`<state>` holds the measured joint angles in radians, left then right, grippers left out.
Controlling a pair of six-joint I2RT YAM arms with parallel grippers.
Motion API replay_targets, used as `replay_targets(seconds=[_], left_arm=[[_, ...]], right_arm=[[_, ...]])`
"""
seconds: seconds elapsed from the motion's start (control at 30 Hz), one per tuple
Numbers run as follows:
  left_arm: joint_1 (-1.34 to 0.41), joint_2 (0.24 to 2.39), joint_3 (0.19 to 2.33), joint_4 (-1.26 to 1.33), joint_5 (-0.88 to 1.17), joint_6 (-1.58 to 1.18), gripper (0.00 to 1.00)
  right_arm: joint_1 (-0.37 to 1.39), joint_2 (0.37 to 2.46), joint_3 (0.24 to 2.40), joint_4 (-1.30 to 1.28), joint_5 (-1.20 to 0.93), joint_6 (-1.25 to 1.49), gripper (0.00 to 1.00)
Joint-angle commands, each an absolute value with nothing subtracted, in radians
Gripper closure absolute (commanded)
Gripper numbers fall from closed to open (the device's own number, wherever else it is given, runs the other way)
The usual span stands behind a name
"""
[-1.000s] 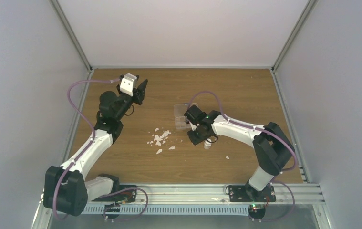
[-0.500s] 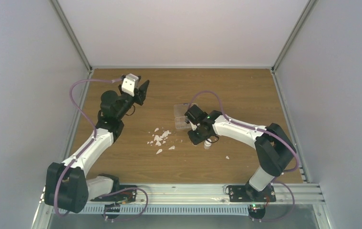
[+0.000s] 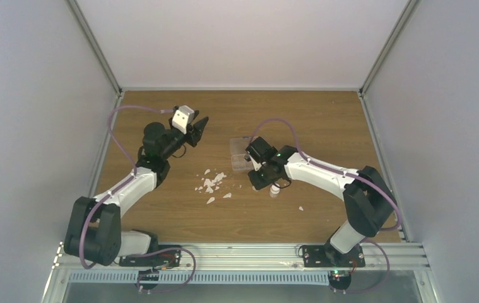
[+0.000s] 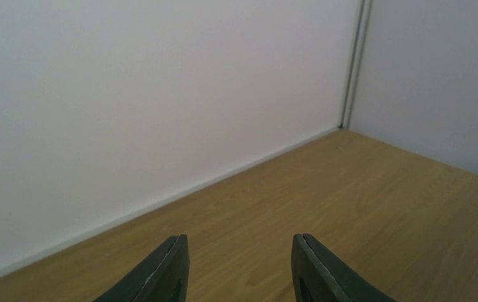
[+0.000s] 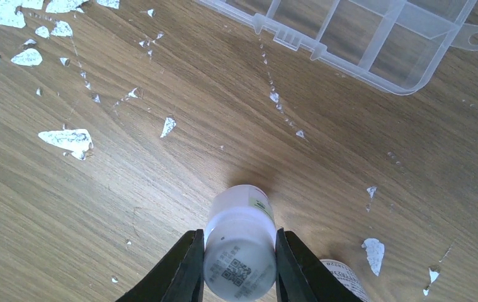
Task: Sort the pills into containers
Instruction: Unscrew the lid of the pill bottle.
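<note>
right gripper (image 5: 239, 234) is clamped on a white vial (image 5: 239, 214), a finger pressed to each side, QR-coded end facing the wrist cam. second labelled white cylinder (image 5: 344, 278) lies just beside the right finger, mostly cut off. clear organiser box (image 5: 349, 68) sits on the table (image 5: 129, 207) beyond the vial, not touching it. white flakes (image 5: 66, 137) are scattered to its left. left gripper (image 4: 239, 240) is raised, fingers wide apart, nothing between them, aimed at the back wall

The worktop (image 3: 325, 120) is seen from overhead; the box (image 3: 238, 156) is shared with the close, downward right-wrist view; the wall (image 4: 129, 94) beyond the box is faced from the left wrist.
</note>
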<state>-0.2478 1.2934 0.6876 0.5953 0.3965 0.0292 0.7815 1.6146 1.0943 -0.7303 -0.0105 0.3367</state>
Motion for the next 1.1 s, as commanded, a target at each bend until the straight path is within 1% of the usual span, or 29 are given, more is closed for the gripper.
replay_targets(seconds=[0.0,0.13,0.23,0.33,0.37,0.43,0.57,0.7,0.87,1.07], left_arm=[[-0.260,1.324,0.646,0.745,0.474,0.020,0.01],[-0.287,1.417,0.616,0.894,0.630,0.011,0.01],[-0.345,1.519,0.644,0.911,0.739,0.075,0.01],[-0.388,1.612,0.685,0.886,0.728,0.116,0.01],[-0.389,1.629,0.696,0.886,0.737,0.117,0.01],[-0.390,1.645,0.704,0.888,0.786,0.128,0.01],[-0.399,1.646,0.691,0.903,0.870,0.170,0.01],[-0.437,1.631,0.686,0.841,0.937,0.270,0.01],[-0.508,1.637,0.698,0.741,0.940,0.417,0.01],[-0.566,1.662,0.721,0.730,0.892,0.441,0.01]], right_arm=[[0.788,1.586,1.128,-0.717,-0.021,0.327,0.53],[0.764,1.560,1.164,-0.735,-0.014,0.326,0.53],[0.730,1.529,1.193,-0.755,-0.022,0.321,0.53],[0.703,1.507,1.211,-0.779,-0.020,0.313,0.53],[0.697,1.501,1.214,-0.784,-0.021,0.309,0.56],[0.690,1.496,1.227,-0.807,-0.012,0.309,0.58],[0.655,1.484,1.254,-0.824,-0.019,0.307,0.56],[0.620,1.490,1.265,-0.819,-0.066,0.296,0.55],[0.603,1.502,1.278,-0.815,-0.116,0.286,0.55],[0.596,1.500,1.286,-0.807,-0.191,0.279,0.55]])
